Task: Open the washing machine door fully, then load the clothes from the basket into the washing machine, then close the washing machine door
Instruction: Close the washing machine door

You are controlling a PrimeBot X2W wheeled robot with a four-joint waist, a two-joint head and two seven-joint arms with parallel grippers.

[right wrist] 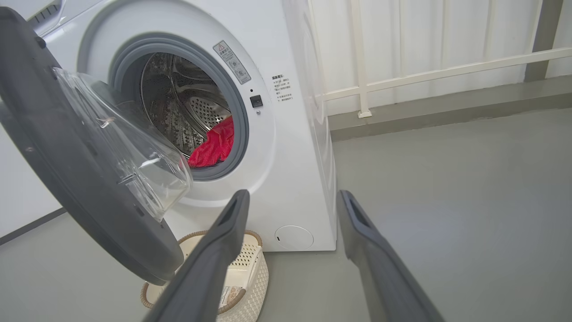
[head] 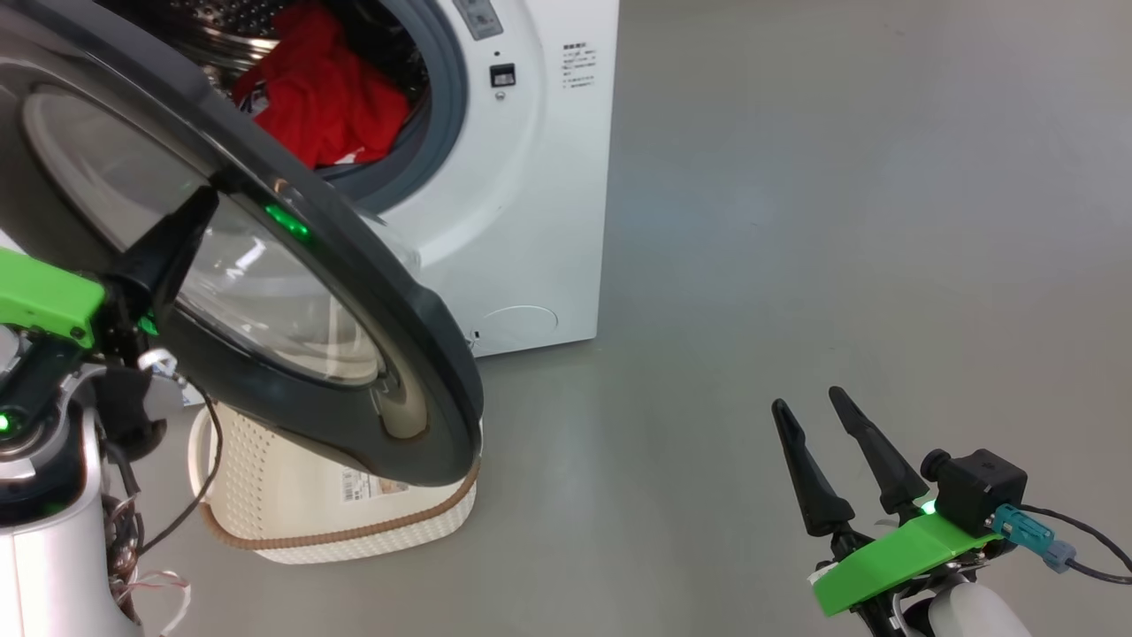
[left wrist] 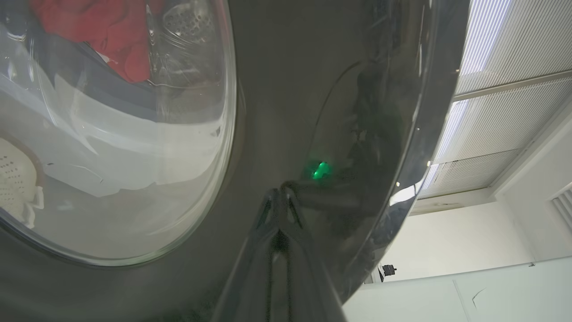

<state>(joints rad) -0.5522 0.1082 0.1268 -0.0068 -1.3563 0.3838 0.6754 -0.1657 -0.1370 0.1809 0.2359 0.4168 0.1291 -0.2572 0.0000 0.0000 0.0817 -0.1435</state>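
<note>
Standing low at the right side in the head view, the right gripper point(head: 806, 400) has its two dark fingers spread apart and holds nothing; it hangs above the bare grey floor point(head: 840, 221), well apart from the machine. In the right wrist view the same gripper point(right wrist: 292, 197) shows its fingers wide open, pointing toward the lower front of the machine.

At the left side, the left gripper point(head: 208, 199) is clenched, its fingers pressed together with nothing between them. In the left wrist view its tips point(left wrist: 279, 197) meet at the glossy black ring of the washing machine door point(left wrist: 277, 89), and they seem to touch it, just beside the glass.

The washing machine door point(head: 416, 354) stands open, swung out to the left of the opening, with its clear bulging window point(head: 265, 292) facing toward the drum. Under the door's lower edge the basket point(head: 239, 469) sits on the floor, just in front of the washing machine point(head: 531, 177), and the label sticker point(head: 371, 485) on its floor is visible.

Farther back, the clothes point(head: 327, 97) lie inside the steel drum point(right wrist: 187, 103), a red heap near the grey rubber ring point(head: 447, 106). The small round flap point(head: 522, 323) is low on the white front. Behind the machine, a white rail point(right wrist: 447, 74) runs along the wall.
</note>
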